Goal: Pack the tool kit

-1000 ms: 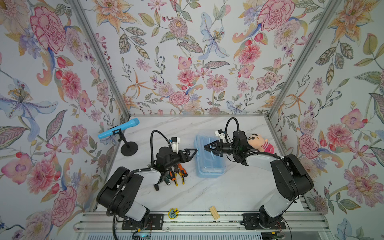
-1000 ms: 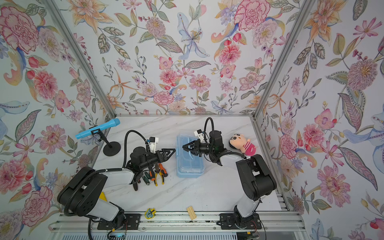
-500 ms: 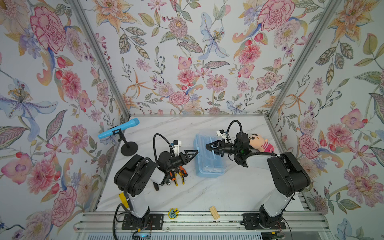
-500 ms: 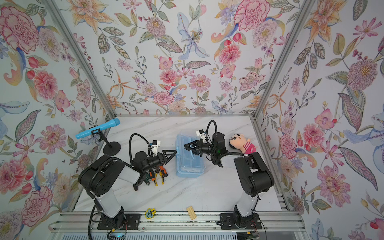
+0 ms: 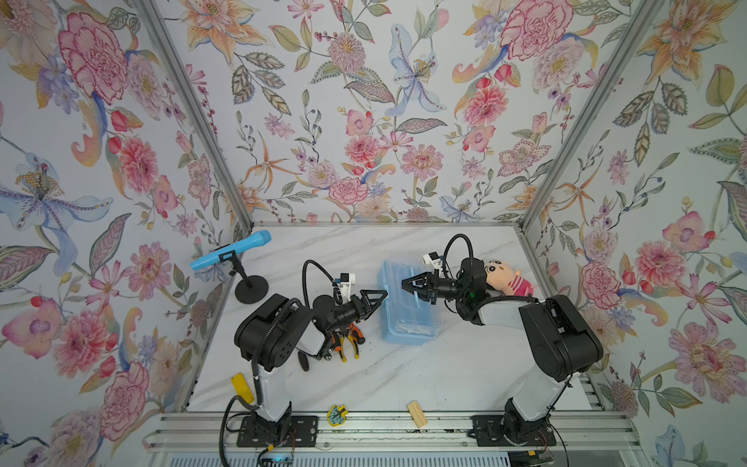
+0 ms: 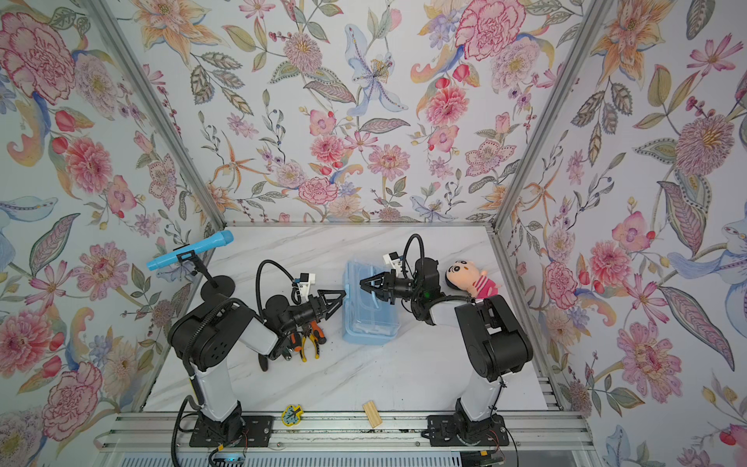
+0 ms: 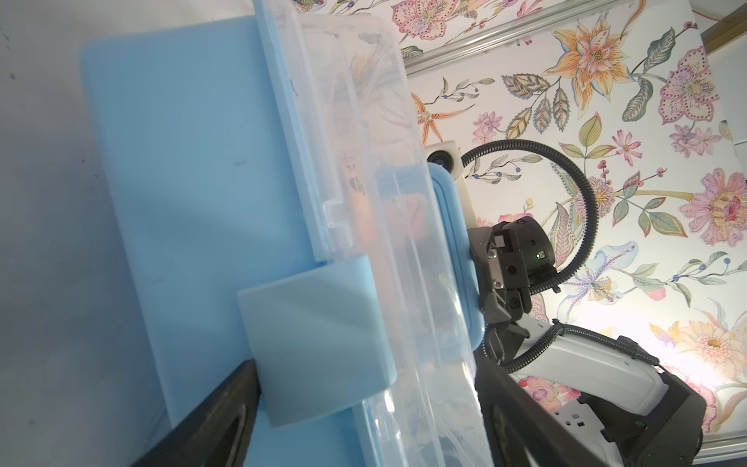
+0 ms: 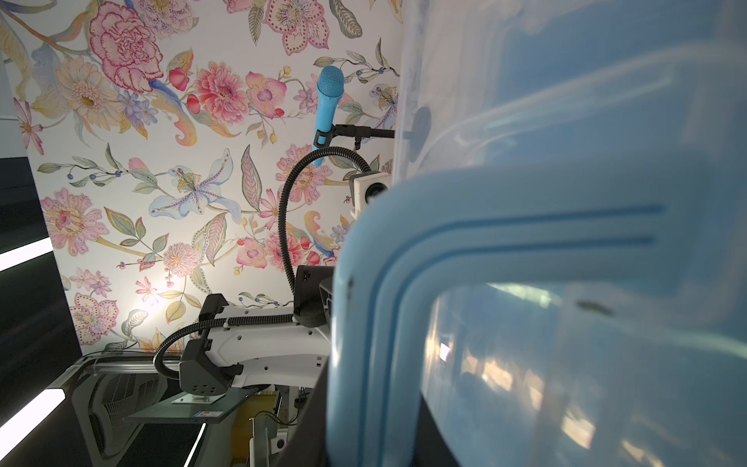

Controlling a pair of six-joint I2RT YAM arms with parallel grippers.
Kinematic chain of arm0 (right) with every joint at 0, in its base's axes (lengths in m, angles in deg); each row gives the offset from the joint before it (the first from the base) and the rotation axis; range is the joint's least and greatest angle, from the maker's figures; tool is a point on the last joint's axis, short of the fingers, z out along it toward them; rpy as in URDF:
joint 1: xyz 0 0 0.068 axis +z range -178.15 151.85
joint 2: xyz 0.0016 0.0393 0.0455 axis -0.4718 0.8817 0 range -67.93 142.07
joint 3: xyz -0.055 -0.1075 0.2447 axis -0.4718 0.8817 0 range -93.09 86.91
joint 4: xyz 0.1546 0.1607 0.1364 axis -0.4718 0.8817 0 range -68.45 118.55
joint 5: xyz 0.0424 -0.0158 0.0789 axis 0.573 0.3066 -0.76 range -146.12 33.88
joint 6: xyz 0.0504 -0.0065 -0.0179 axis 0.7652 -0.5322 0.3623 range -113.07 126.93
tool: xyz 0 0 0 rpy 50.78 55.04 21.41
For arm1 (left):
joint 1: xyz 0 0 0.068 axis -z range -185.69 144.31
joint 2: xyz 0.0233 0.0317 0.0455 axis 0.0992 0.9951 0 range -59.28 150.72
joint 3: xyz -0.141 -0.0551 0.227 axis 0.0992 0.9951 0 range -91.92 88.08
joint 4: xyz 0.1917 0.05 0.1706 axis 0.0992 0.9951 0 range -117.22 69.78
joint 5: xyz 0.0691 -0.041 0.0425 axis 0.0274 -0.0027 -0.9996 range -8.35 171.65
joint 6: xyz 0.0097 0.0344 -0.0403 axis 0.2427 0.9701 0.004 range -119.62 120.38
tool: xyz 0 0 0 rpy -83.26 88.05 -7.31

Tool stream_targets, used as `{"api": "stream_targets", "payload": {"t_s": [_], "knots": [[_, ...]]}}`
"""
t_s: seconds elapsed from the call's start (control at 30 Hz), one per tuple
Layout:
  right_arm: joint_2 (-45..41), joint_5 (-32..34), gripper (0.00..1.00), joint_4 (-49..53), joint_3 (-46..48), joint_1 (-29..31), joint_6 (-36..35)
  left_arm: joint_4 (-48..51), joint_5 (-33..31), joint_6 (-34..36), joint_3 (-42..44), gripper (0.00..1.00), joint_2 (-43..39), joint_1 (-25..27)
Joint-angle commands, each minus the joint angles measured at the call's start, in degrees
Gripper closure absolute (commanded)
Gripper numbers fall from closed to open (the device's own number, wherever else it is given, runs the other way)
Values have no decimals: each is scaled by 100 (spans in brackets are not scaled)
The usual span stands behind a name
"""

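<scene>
- In both top views, the tool box [image 5: 408,323] [image 6: 370,323], blue with a clear lid, lies mid-bench [image 5: 404,376] between the two arms.
- The left jaws stand wide apart at the box's left side.
- Left wrist view: one finger [image 7: 210,420] touches the blue latch [image 7: 315,335], and the box's edge sits between the fingers.
- The right jaws are clamped on the box's blue handle [image 8: 404,242], above the lid.
- Pliers [image 5: 349,343] with orange and black grips lie on the bench under the left arm, outside the box.
- A plush doll [image 5: 505,277] lies behind the right arm.
- A blue microphone [image 5: 230,252] stands far left.
</scene>
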Motion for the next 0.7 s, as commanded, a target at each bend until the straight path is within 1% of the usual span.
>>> {"api": "stream_targets", "payload": {"t_s": [0.0, 0.07, 0.17, 0.33, 0.53, 0.63, 0.67], "knots": [[312, -6, 100, -130, 130, 32, -747, -1687, 527, -607, -259, 14, 65, 84], [394, 18, 100, -125, 147, -8, -805, -1684, 589, -622, -302, 14, -42, 79], [467, 116, 100, 142, 158, -45, -1069, -1693, 661, -674, -373, 15, -208, 85], [433, 482, 100, 1525, 29, -15, -2094, -1693, 692, -825, -563, 15, -473, 75], [365, 840, 100, 2561, -117, -12, -2783, -1682, 720, -936, -730, 15, -598, 44], [289, 1156, 100, 3484, -346, 57, -3355, -1672, 732, -978, -780, 16, -645, 49], [281, 1212, 100, 3603, -377, 80, -3448, -1672, 723, -992, -793, 16, -667, 41]]}}
